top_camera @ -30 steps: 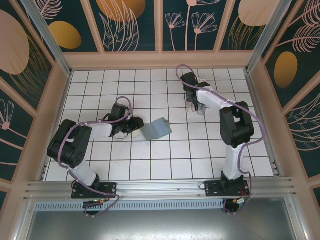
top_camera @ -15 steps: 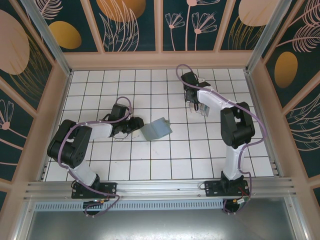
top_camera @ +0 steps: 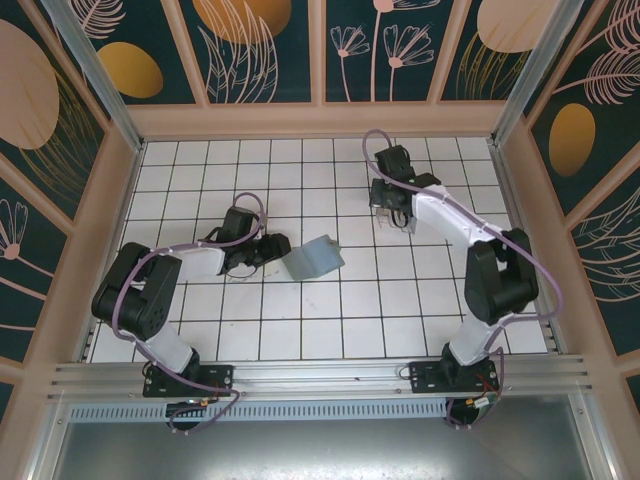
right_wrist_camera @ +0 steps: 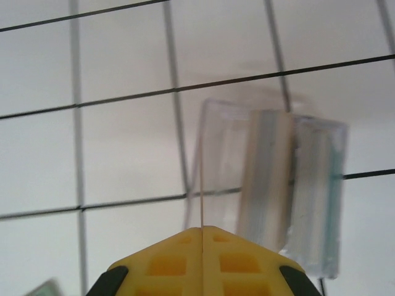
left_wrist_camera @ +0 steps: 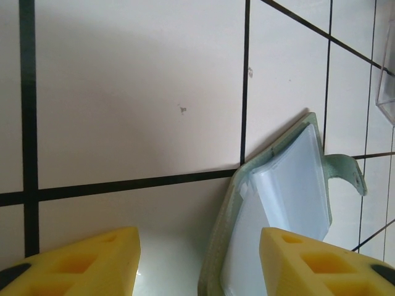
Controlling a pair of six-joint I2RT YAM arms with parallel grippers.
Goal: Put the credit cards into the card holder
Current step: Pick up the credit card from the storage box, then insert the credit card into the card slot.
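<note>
**Change.** The right tool point(right_wrist_camera: 202, 229) has closed within the last second, and its arm has lifted it slightly, still clear of the flat sage-green card holder point(top_camera: 315, 258). The yellow pads now meet on what appears to be a thin credit card point(right_wrist_camera: 202, 185), seen edge-on as a fine line above their seam. This suggests one card has been picked and must now be carried to the card holder.

The left tool point(left_wrist_camera: 199, 235) has widened slightly. Its jaws stand apart and clamp nothing. The card holder's pale-lined open end lies between them, nearer the right pad.

**Surroundings.** A small clear plastic stand point(right_wrist_camera: 290, 185) with greyish-teal contents sits beyond and right of the card holder, just below the right tool.

**Obstructions.** White tiled tabletop point(top_camera: 300, 330) separates the stand from the card holder. The left tool at the card holder's left edge may crowd insertion.
</note>
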